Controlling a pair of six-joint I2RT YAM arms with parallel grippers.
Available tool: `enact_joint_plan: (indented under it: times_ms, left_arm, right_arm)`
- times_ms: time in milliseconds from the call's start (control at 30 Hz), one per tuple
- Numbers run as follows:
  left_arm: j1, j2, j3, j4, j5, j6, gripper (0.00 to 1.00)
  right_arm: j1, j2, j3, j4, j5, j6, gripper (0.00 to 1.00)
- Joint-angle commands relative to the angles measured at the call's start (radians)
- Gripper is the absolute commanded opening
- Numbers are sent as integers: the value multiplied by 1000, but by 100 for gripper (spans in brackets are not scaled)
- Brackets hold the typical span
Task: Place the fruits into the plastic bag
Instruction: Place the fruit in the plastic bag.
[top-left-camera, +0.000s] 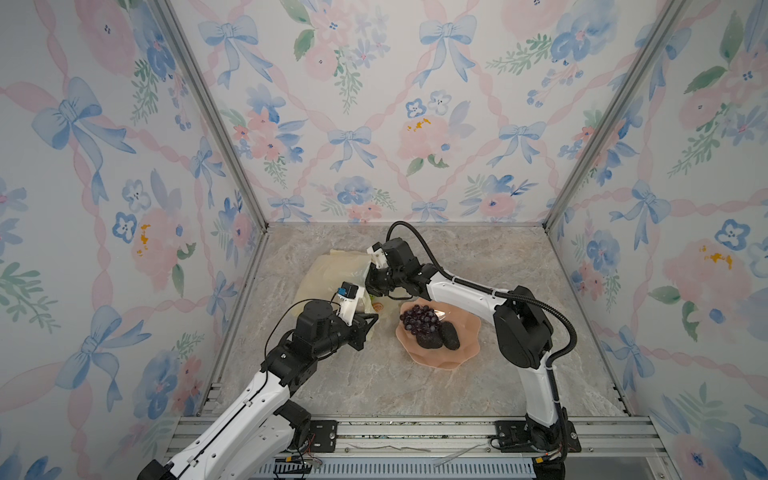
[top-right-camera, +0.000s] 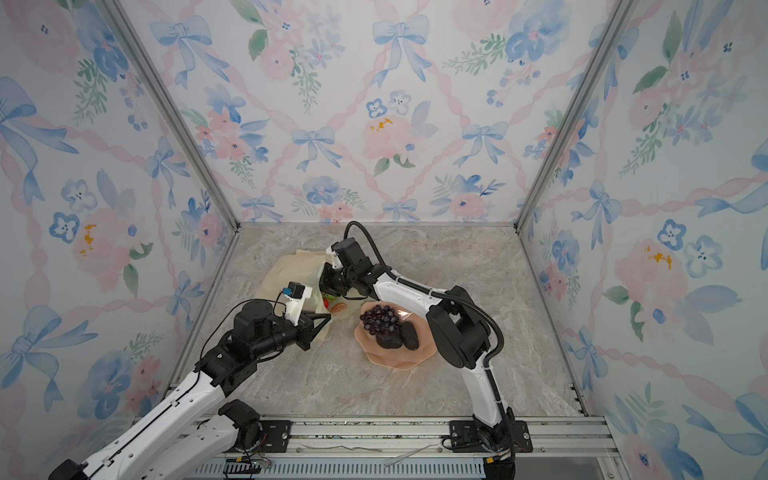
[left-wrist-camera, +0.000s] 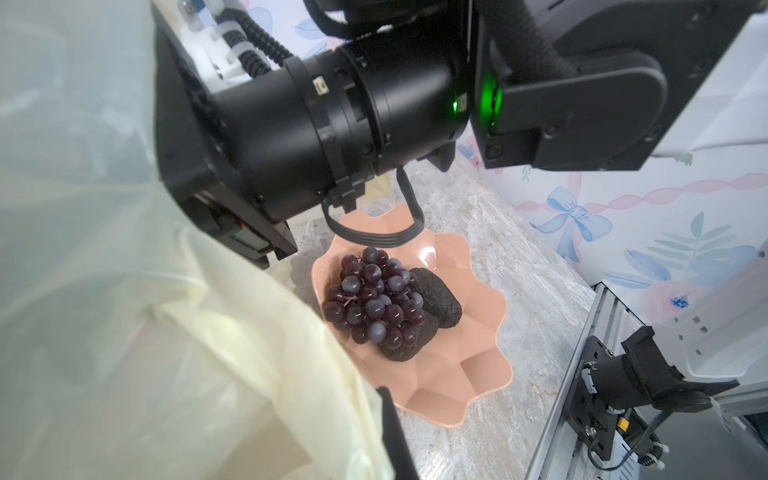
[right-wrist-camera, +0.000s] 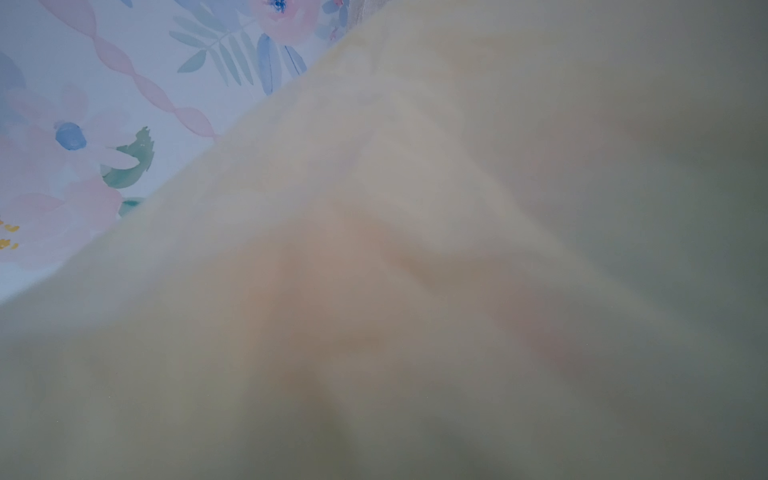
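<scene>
At four o'clock from the plastic bag (top-left-camera: 324, 270), a grape bunch (top-left-camera: 419, 320) and two avocados (top-left-camera: 451, 336) lie unbagged in the pink dish (top-left-camera: 440, 365); the left gripper (top-left-camera: 372, 319) pinches the bag's rim, and the right gripper's (top-left-camera: 371, 286) jaws are hidden inside.

Place: robot lab test booth.
Walls: floral bow-print panels (top-left-camera: 353, 124) held in aluminium posts (top-left-camera: 208, 112).
Floor: marble-look tabletop (top-left-camera: 374, 386).
Front: metal rail (top-left-camera: 415, 432) with bolted arm mounts (top-left-camera: 510, 436).
</scene>
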Motion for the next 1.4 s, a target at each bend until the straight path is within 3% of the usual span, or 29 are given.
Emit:
enact_joint_plan:
  times_ms: [0, 567, 900, 1133, 1367]
  left_arm:
    - [-2, 4, -3, 7, 14, 2, 0]
    - [-3, 7, -3, 6, 16, 2, 0]
    - [-2, 11, -3, 8, 17, 0, 0]
    - [-3, 13, -3, 6, 17, 0, 0]
    - [-2, 10, -3, 7, 12, 2, 0]
  right_arm:
    - [13, 36, -3, 57, 19, 40, 53]
    - [36, 105, 73, -43, 43, -18, 64]
    - [35, 61, 92, -127, 62, -90, 70]
    - [11, -9, 94, -294, 166, -220, 75]
    - [-51, -47, 148, -420, 325, -369, 91]
